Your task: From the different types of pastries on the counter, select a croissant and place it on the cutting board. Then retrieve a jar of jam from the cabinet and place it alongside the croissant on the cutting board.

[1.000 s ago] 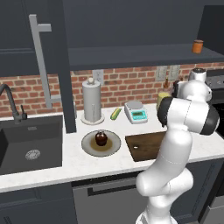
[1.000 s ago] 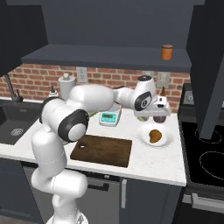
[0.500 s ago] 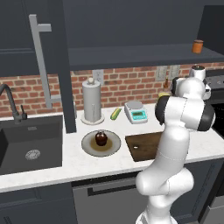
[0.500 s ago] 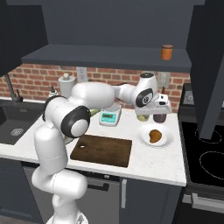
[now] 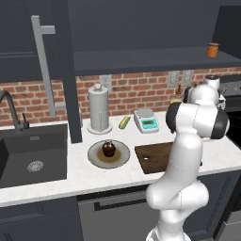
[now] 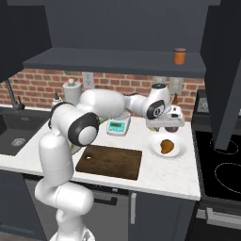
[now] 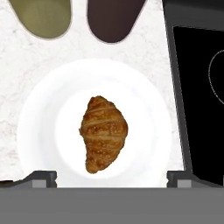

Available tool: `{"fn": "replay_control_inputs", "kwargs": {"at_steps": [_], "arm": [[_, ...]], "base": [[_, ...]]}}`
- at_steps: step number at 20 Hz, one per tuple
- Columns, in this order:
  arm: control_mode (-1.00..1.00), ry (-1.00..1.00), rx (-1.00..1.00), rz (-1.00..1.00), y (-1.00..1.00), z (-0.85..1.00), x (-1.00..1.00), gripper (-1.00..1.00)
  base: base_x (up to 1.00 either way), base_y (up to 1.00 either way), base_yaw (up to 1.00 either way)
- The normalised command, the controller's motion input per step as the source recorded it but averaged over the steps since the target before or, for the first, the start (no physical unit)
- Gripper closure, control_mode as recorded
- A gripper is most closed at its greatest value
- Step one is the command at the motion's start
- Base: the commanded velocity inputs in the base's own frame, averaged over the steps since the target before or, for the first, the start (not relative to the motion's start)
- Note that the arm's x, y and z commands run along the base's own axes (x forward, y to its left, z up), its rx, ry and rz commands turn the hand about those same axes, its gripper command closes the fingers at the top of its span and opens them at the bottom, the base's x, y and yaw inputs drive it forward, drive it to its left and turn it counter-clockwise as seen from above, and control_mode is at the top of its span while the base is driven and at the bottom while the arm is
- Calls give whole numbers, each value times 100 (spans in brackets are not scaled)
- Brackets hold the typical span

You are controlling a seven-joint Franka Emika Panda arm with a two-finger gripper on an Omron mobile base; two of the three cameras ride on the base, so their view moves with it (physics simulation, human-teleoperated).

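In the left base view the arm hides the cutting board's (image 5: 153, 157) right part; in the hand view, 2 rounded objects are cut off.

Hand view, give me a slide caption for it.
Open gripper poised above a croissant on a white plate.

The left base view is looking forward and down from behind the arm, which is rising at lower right, and is taking in the sink (image 5: 28, 157) at far left. The right base view is facing the same counter (image 6: 164, 172) from the other side, with the stove (image 6: 221, 172) at right. Both are sharing the cutting board (image 5: 157, 156) and the brick wall (image 6: 113, 84). The hand view is looking straight down, close over a white plate (image 7: 43, 127) at centre frame.
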Motion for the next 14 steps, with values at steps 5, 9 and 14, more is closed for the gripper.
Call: {"fn": "replay_control_inputs", "kwargs": {"at_steps": [5, 9, 14], "arm": [[-100, 0, 0, 5, 0, -25, 4, -100], [-100, 0, 0, 6, 0, -22, 0, -100], [-100, 0, 0, 5, -1, -20, 0, -100]], "base": [[0, 0, 0], [0, 0, 0], [0, 0, 0]]}}
